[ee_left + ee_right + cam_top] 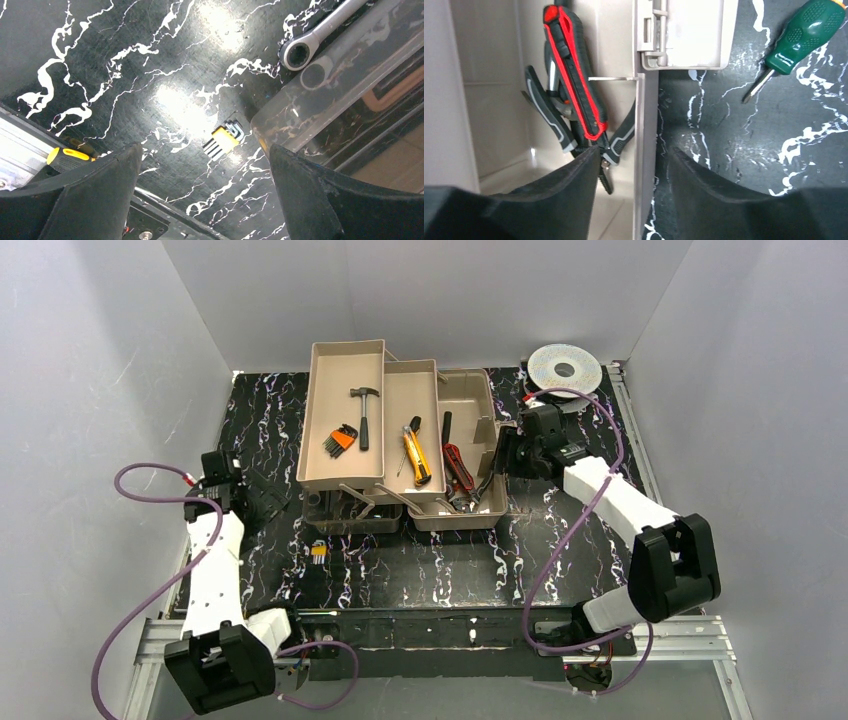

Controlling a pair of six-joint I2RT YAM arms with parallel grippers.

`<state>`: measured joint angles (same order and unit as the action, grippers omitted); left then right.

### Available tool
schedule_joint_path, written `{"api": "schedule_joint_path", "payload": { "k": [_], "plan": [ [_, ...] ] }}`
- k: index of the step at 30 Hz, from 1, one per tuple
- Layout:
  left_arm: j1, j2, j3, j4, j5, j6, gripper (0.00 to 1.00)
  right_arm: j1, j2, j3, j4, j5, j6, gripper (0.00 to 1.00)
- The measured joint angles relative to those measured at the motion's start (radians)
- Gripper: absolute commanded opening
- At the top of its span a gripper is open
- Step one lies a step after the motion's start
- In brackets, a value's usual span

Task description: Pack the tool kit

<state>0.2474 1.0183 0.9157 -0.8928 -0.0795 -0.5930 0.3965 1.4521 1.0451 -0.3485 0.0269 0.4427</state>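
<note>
Watching the right fingers (591, 165) straddle the right wall of the open toolbox (468, 400): one finger is inside and one outside, spread, with a gap to the wall on each side. In that compartment I see a red-and-black utility knife (574, 70) lying over grey-handled pliers (549, 115). A green screwdriver (809, 30) lies on the bench (560, 540) just outside. The toolbox sits far-centre on the bench, its trays stepped out to the left. The hammer (365, 412) is in the far-left tray and the yellow knife (415, 455) in the middle one. The left fingers (127, 160) gape wide above a yellow hex-key set (222, 140).
</note>
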Motion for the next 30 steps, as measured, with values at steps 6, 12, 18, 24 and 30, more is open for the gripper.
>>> {"api": "schedule_joint_path", "payload": {
  "k": [6,12,18,24,30],
  "plan": [
    [0.081,0.068,0.065,0.001,0.083,-0.003,0.99,0.0,-0.069,-0.063,0.066,0.001,0.029,0.01],
    [0.192,0.212,0.118,0.081,0.283,-0.01,0.99,-0.002,-0.142,-0.118,0.127,-0.005,0.054,0.57],
    [0.205,0.329,0.114,0.222,0.495,-0.022,1.0,-0.002,-0.177,-0.163,0.176,-0.007,0.059,0.68],
    [0.204,0.398,0.107,0.351,0.666,-0.051,0.98,-0.002,-0.206,-0.179,0.195,-0.008,0.059,0.66],
    [0.204,0.481,0.108,0.399,0.771,-0.046,0.75,-0.002,-0.159,-0.179,0.197,-0.061,0.059,0.64]
  ]
}}
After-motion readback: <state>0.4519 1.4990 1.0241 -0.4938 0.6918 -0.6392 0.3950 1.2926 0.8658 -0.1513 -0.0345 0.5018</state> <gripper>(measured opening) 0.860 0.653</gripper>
